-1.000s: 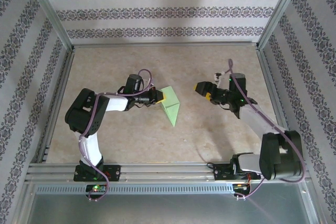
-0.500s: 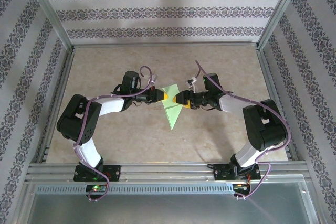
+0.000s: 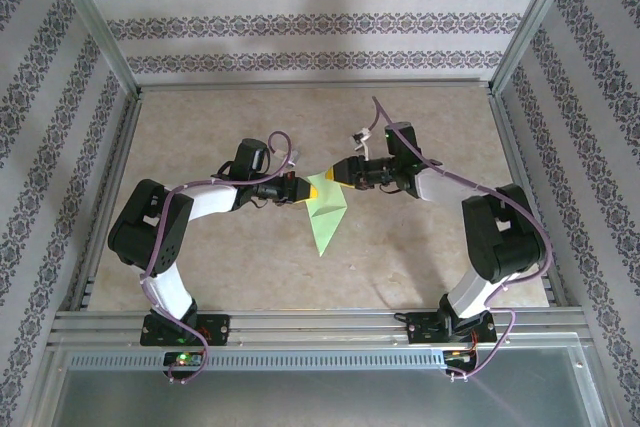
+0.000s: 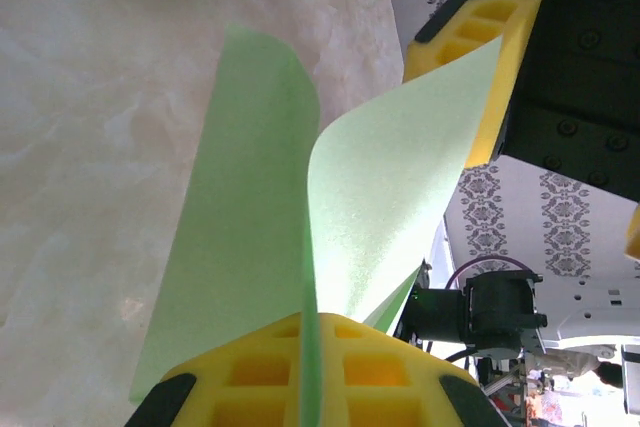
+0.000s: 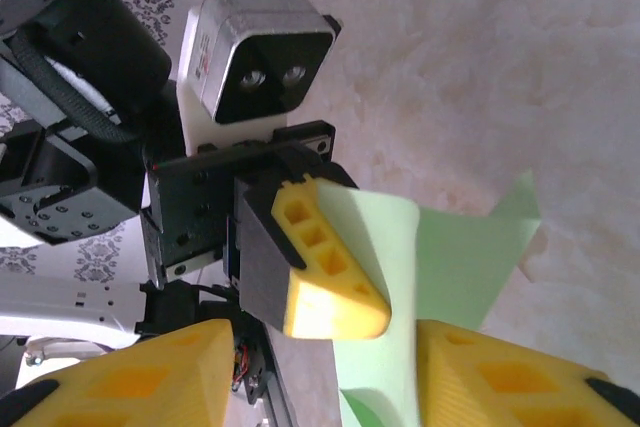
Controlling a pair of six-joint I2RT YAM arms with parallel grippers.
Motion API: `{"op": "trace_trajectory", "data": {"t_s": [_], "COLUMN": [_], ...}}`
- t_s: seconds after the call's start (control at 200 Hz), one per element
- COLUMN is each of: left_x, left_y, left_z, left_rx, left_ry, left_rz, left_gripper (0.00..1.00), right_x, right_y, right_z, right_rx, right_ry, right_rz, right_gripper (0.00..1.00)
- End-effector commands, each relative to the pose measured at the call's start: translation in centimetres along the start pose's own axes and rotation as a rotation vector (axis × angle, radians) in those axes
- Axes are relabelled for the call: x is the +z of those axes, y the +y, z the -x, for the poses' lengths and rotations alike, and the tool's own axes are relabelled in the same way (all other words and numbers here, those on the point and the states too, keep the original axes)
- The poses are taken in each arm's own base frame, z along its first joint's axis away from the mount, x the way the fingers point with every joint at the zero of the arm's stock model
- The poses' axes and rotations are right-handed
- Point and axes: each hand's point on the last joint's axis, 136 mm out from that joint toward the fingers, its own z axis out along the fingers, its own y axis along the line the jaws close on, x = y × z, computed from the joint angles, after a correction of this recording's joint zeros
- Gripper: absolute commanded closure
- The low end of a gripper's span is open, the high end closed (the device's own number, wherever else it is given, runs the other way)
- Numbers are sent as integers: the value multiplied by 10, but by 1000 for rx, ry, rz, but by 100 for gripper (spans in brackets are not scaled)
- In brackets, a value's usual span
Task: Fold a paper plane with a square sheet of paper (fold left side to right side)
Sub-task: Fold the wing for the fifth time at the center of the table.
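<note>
The paper plane is sitting near the middle of the bench in the top view. It is a light green, half-folded sheet, wide at its 12 o'clock end and narrowing to a point that is aiming toward 6 o'clock. Whether that point is touching the bench is not something I can tell.

The left claw is reaching in from 9 o'clock and gripping the wide end. In the left wrist view its 2 yellow fingers are pressing flat together with the centre crease clamped between them. From that crease 2 flaps are spreading apart, 1 curling toward 11 o'clock and 1 toward 1 o'clock.

The right claw is coming in from 2 o'clock, tip to tip with the left claw. Its fingers are standing partly apart, with a clear gap between them. The upper corner of 1 flap is lying inside that gap and resting against 1 finger. The fingers are not pinching the paper, so this claw is holding nothing.

Both arms are bending inward over the bench, with purple cables looping above them.
</note>
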Motion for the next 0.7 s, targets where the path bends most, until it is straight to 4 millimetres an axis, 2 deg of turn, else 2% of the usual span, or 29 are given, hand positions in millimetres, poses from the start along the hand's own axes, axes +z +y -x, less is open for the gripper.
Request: {"op": "trace_trajectory", "data": {"t_s": [0.0, 0.19, 0.285, 0.385, 0.46, 0.555, 0.695], "left_x": [-3, -2, -1, -1, -4, -13, -36], "left_y": [-8, -7, -6, -1, 7, 26, 44], "left_z": [2, 3, 3, 1, -2, -8, -11], "left_rx": [38, 40, 38, 45, 65, 89, 136], "left_ry": [4, 2, 6, 6, 5, 9, 7], "left_rz": [-23, -20, -16, 11, 67, 200, 415], "left_gripper": [100, 100, 98, 83, 66, 52, 42], "right_x": [10, 13, 14, 15, 17, 23, 23], "right_y": [-1, -16, -24, -33, -47, -70, -90], "right_z": [2, 6, 5, 2, -1, -6, -5], "right_rx": [-11, -2, 7, 13, 30, 70, 110], "right_ry": [27, 17, 20, 24, 24, 32, 10], "right_rz": [10, -55, -85, -126, -159, -197, -273], "right_gripper": [54, 67, 78, 92, 100, 100, 100]}}
